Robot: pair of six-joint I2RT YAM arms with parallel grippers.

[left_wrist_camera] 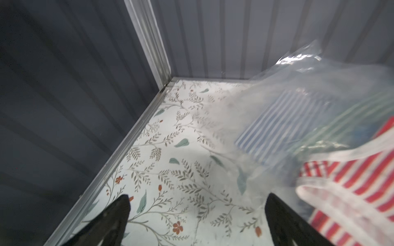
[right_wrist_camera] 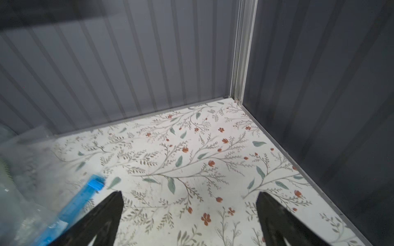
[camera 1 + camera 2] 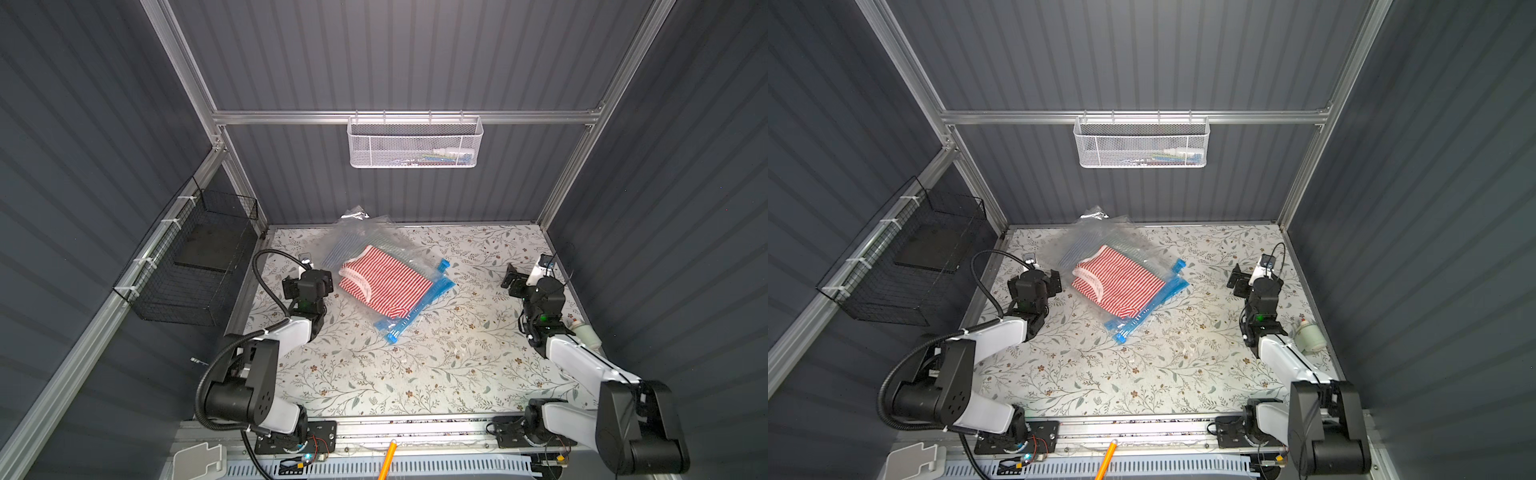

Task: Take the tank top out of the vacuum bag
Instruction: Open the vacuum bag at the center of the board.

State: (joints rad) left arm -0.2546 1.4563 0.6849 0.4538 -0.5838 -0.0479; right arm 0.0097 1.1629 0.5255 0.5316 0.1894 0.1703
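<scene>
Flowered table (image 3: 415, 374) carries the clear bag (image 3: 353, 237) and the red-striped tank top (image 3: 386, 282), lying between my left claw (image 1: 198, 197) and my right claw (image 2: 190, 194), both spread wide and empty.

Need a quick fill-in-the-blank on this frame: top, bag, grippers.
1. The tank top has white and ___ stripes.
2. The zip strip along the bag is ___ in colour.
3. The left gripper and the right gripper both stand ___ and hold nothing.

Missing words: red; blue; open.
</scene>
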